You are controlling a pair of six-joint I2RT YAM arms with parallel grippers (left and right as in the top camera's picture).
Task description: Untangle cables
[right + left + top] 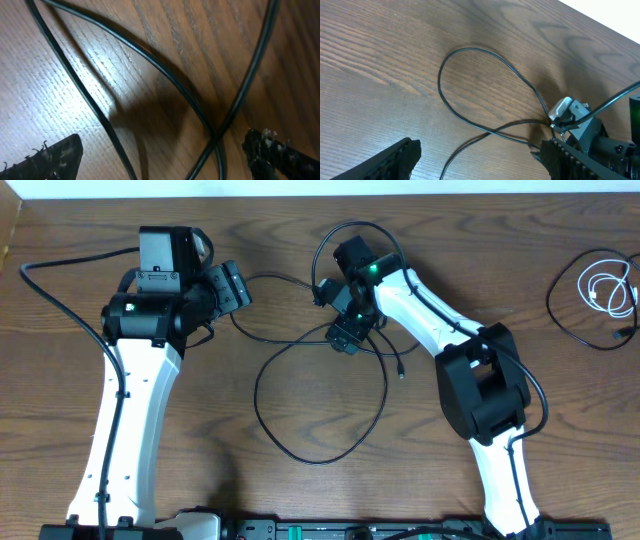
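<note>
Right wrist view, entry one: my right gripper (161,145), fingers (47,160) spread wide and holding nothing, low over the table (30,100). Two strands of the black cable (240,95) cross directly beneath it. Judgement: take one strand only, a little off the crossing, and lift it clear of the other. Pinching both would likely tighten the tangle.

Entry two: the remaining black cable lies in loose loops below and to the left of the right gripper, with a plug end (402,372) just below and to the right of it.

Entry three: my left gripper (480,155), left of the right gripper, is likewise spread and empty. A strand runs on the table well below its fingers, and it could pin that strand.

Entry four: white cable (610,285), coiled well to the right of the right gripper, apart from the tangle.

Obstruction: my own thicker arm wire (615,100) beside the right gripper could snag.
</note>
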